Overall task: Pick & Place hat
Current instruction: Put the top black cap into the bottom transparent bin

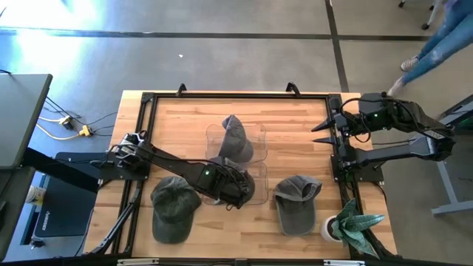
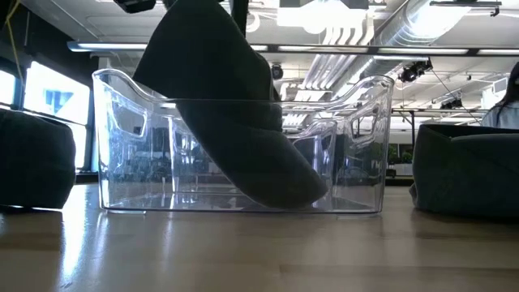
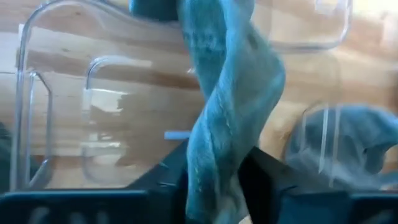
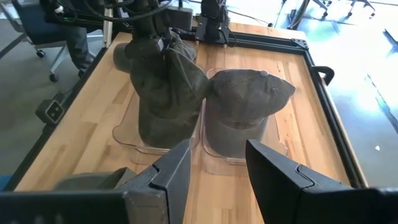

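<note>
Four hats are in play, and the one that matters hangs under the left gripper (image 1: 233, 191), directly over the near clear bin (image 2: 113, 162), which sits at the middle of the table (image 1: 170, 118). This held hat (image 2: 235, 122) droops with its long axis at a clear slant, its lower end already down inside that bin and resting on or just above the floor of it, tilted toward one end wall. Seen from the left wrist, the cloth runs up between the left arm's fingers, but I cannot tell whether they are pinching it or have let go. Any release, as I judge it, turns on that vertical line: the hat lies straight below the left arm, which is by far the nearer one. Just beyond the near bin stands a second clear bin (image 1: 259, 133) with another hat (image 1: 236, 140) settled in it. Two loose hats lie on the table to either side of the near bin, one (image 1: 175, 207) to its left and one (image 1: 297, 203) to its right. Well away from the bin, at the table's right edge, the right gripper (image 4: 217, 152) waits with fingers parted and nothing between them. No brand, label or writing can be read on any hat or bin.
</note>
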You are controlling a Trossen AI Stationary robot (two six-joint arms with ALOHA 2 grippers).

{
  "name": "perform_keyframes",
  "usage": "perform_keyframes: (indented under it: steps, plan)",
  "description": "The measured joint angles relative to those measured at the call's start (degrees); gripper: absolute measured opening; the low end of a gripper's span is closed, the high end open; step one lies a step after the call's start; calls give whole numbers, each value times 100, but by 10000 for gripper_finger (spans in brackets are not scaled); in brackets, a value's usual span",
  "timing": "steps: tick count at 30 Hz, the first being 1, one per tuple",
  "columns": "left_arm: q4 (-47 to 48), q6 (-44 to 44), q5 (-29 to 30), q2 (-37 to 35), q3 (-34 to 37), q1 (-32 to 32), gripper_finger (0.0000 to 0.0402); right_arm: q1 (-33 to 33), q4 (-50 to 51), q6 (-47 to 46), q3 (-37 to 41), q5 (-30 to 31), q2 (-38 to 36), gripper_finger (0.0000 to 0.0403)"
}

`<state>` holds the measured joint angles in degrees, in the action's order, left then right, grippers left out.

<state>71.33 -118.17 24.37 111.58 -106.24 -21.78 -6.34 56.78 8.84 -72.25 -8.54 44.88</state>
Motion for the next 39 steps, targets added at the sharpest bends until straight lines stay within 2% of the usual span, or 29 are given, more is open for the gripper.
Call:
perform_keyframes:
  steps: [4,8,11,17,23,27,31,36,39]
  plan:
    - [-54,744,-585,-259,-11,19,180,1,5,-2,0,-178,0,149]
    - [-269,1362,-661,-420,0,39,213,1,71,-2,0,-192,0,149]
    - [-388,1713,-508,-545,7,-11,216,1,122,-2,0,-192,0,149]
    - [-521,2237,315,-618,8,-293,202,0,174,-46,0,-199,0,149]
    - [-665,1917,1061,-650,173,-522,187,1,174,-46,0,-216,0,149]
    - [-1126,1731,1629,-633,404,-647,186,0,174,-71,0,-216,0,149]
    - [-1145,1427,1775,-633,439,-815,186,-1,174,-131,0,-216,0,149]
    - [-1147,940,2302,-643,439,-999,186,1,174,-132,0,-217,0,149]
    - [-1084,787,2237,-724,439,-1086,186,1,174,-133,0,-259,0,149]
